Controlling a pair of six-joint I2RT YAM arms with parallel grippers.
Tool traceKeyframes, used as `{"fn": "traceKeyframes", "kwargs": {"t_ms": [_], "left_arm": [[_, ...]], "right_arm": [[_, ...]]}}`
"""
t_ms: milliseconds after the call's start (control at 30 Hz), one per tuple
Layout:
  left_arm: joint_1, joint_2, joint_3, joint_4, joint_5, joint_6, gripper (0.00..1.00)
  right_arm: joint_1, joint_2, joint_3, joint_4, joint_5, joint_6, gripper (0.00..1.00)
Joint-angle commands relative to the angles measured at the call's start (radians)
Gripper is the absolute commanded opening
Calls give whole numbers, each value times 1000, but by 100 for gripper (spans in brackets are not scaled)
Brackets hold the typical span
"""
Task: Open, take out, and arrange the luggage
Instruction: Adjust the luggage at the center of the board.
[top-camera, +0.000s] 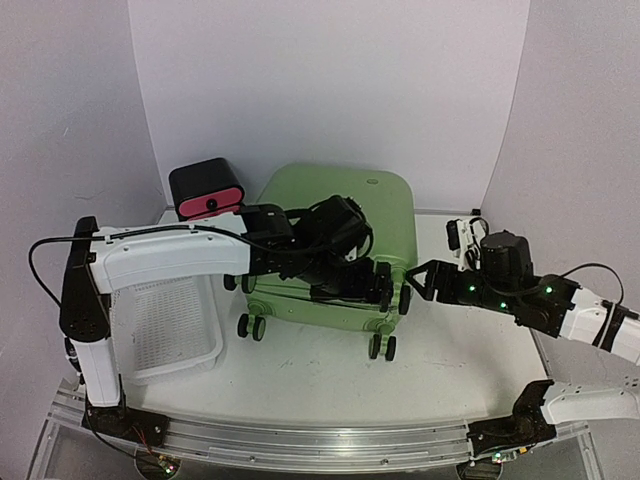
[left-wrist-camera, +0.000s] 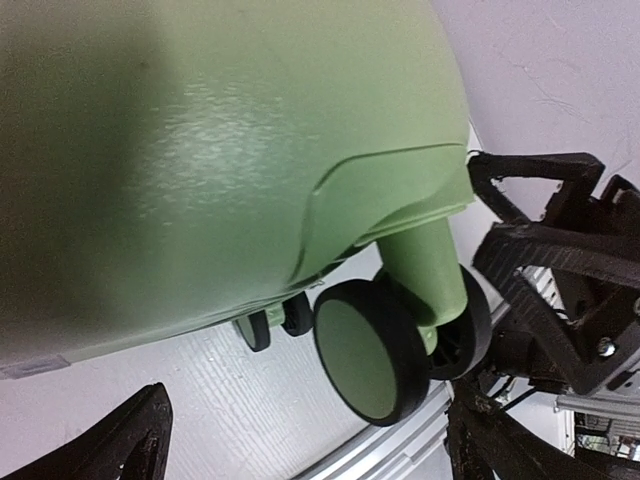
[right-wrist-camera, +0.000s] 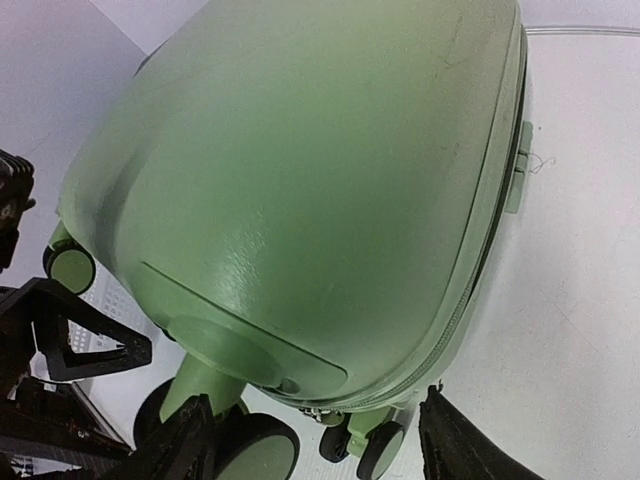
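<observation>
The luggage (top-camera: 340, 230), a light-green hard-shell suitcase, lies flat and closed in the middle of the table, with its black double wheels (top-camera: 381, 345) toward me. My left gripper (top-camera: 380, 284) reaches over the shell to its near right corner and is open and empty. In the left wrist view (left-wrist-camera: 310, 455) a wheel (left-wrist-camera: 385, 345) sits just ahead of the spread fingers. My right gripper (top-camera: 417, 281) is open and empty, facing that same corner from the right. In the right wrist view (right-wrist-camera: 320, 445) the zipper seam (right-wrist-camera: 490, 250) and a zipper pull (right-wrist-camera: 322, 411) show between the fingers.
A small black drawer box with a pink front (top-camera: 207, 190) stands behind the suitcase at the left. A white perforated basket (top-camera: 170, 325) sits at the near left. An aluminium rail (top-camera: 300, 435) runs along the near table edge. White walls close the back and sides.
</observation>
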Motion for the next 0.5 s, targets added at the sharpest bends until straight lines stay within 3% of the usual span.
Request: {"fn": "traceKeyframes", "kwargs": {"t_ms": [0, 133, 367, 433, 467], "left_arm": [[26, -145, -10, -121, -115, 55, 97], [34, -264, -65, -235, -205, 94, 96], [51, -464, -215, -352, -303, 139, 87], [65, -500, -236, -401, -320, 156, 91], [73, -513, -236, -433, -338, 153, 98]], "right_arm": [[4, 42, 132, -29, -34, -16, 74], [5, 120, 246, -143, -66, 29, 91], [38, 152, 342, -322, 7, 128, 95], [72, 168, 361, -354, 48, 155, 95], [89, 184, 376, -377, 72, 176, 96]]}}
